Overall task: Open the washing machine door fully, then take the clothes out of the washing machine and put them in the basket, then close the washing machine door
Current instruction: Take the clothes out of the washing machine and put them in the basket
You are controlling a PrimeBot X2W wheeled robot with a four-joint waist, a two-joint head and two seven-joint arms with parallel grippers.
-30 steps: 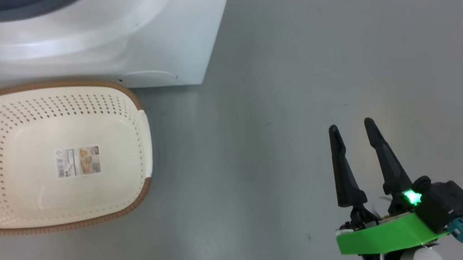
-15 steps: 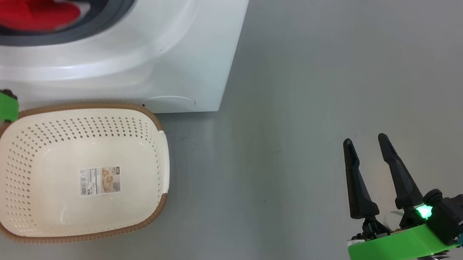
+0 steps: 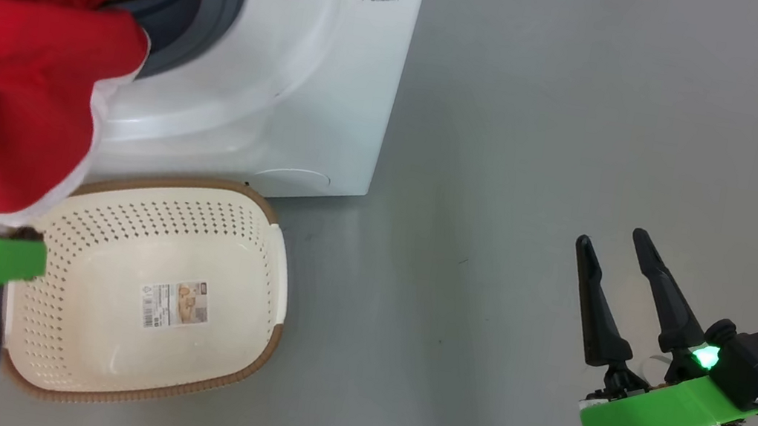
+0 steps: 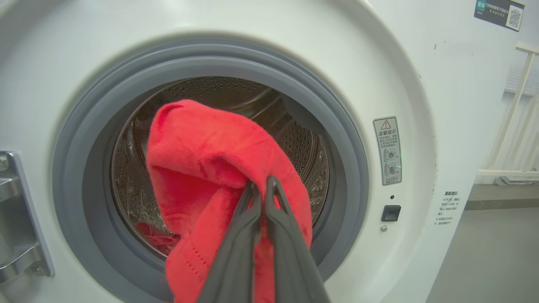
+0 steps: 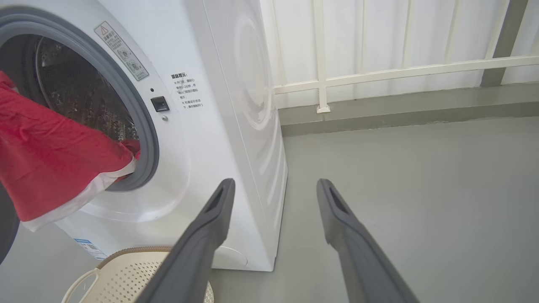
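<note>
Washing machine [image 3: 338,86] stands on the floor with its drum mouth uncovered. Red garment [image 3: 31,78] is partly out, draped past the grey seal's lower lip, with more red and a white piece behind it in the drum. Cream basket [image 3: 182,181] sits on the floor, close against the machine's front foot and empty; the cloth hangs over its left end. My left gripper [image 4: 262,184] is pinched tight on a fold of the red garment. My right gripper [image 3: 610,237] is spread wide with nothing in it, well apart to the right over bare floor. My call for this step: draw back and up until the trailing cloth clears the seal, so nothing snags or spills onto the floor, then let go over the basket's middle. Vs earlier: the head camera shifted, so machine and basket only look moved. The real change is the garment, which was bunched in the mouth and now hangs out lower. My left arm is further back, the right unchanged.
</note>
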